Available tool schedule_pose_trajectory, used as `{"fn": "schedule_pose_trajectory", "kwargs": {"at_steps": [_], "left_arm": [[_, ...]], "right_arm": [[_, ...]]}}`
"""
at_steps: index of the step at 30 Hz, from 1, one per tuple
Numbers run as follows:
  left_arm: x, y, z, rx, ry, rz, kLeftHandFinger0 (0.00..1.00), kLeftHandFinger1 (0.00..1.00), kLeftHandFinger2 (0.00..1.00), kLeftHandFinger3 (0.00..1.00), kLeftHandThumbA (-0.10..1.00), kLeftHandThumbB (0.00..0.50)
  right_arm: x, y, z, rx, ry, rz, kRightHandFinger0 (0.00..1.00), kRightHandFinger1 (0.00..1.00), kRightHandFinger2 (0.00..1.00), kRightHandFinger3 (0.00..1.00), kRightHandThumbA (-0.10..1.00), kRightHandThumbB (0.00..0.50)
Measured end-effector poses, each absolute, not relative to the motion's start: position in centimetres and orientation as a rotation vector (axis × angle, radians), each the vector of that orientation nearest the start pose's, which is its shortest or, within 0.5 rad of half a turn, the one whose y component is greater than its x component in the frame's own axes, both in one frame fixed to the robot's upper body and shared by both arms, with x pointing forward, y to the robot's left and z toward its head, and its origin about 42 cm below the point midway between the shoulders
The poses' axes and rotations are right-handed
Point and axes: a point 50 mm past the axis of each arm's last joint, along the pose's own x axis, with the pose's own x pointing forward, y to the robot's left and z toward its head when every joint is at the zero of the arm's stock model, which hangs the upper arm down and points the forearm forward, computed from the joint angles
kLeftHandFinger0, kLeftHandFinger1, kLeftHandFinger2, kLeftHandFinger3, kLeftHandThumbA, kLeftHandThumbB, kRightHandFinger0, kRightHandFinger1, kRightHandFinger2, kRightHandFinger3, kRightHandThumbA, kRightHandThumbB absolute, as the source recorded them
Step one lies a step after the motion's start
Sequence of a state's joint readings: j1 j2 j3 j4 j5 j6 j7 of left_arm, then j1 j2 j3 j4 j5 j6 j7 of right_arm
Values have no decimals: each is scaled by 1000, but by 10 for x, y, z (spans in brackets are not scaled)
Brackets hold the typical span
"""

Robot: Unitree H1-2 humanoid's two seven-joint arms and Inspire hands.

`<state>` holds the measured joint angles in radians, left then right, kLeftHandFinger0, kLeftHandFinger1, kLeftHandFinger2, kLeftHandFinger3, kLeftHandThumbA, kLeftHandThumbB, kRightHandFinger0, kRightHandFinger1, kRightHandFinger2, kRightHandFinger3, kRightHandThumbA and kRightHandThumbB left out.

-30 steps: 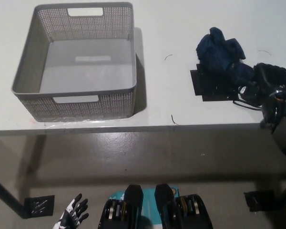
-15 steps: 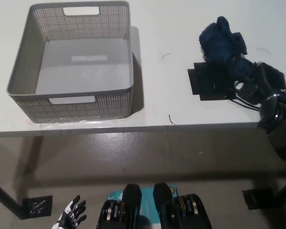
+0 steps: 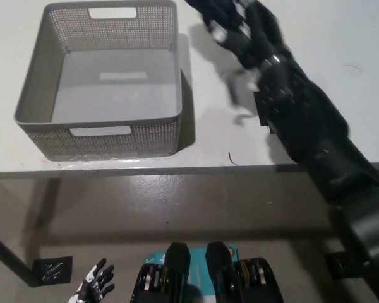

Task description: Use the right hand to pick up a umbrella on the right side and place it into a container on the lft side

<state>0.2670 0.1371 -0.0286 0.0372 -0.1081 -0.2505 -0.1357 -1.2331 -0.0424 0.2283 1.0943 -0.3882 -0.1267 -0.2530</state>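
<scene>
The black right robot hand (image 3: pixel 237 28) is up over the white desk (image 3: pixel 208 132), its long black arm reaching in from the lower right, and it is blurred with speed. Its fingers look closed around the dark navy folded fabric umbrella (image 3: pixel 208 11), which shows as a dark bundle at the far-left tip of the hand, lifted clear of the desk top; the blur keeps me from seeing the grip cleanly. Just to the left of the hand and slightly nearer the robot sits the grey perforated plastic basket (image 3: pixel 151 136) with cut-out handles, empty as far as I can see. The umbrella is near the basket's far right corner but not yet over its opening. Beneath the forearm a black flat patch (image 3: pixel 263 113) lies on the desk. To my eye this is the carry step: the pick is done and the load is travelling toward the container. The next move calls for carrying on leftward until the bundle is above the basket's floor, lowering, then letting go. The white left robot hand (image 3: pixel 96 284) hangs idle well below the desk edge, fingers spread.
</scene>
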Motion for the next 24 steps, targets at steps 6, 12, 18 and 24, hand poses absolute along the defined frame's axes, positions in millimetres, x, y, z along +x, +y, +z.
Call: {"fn": "schedule_pose_trajectory", "kwargs": {"at_steps": [6, 12, 18, 24], "left_arm": [[182, 258, 42, 34, 58, -101, 1000, 1000, 1000, 1000, 1000, 230], [180, 258, 41, 34, 64, -102, 1000, 1000, 1000, 1000, 1000, 266], [175, 258, 38, 38, 78, -102, 1000, 1000, 1000, 1000, 1000, 263], [172, 258, 38, 42, 82, -104, 1000, 1000, 1000, 1000, 1000, 233]], "right_arm": [[560, -37, 378, -649, -479, 178, 0, 339, 738, 825, -100, 153], [549, -8, 383, -625, -484, 226, 0, 281, 721, 803, -100, 170], [536, 37, 372, -620, -442, 305, 0, 257, 651, 699, -100, 192], [524, 72, 338, -650, -327, 381, 0, 133, 571, 517, -100, 227]]}}
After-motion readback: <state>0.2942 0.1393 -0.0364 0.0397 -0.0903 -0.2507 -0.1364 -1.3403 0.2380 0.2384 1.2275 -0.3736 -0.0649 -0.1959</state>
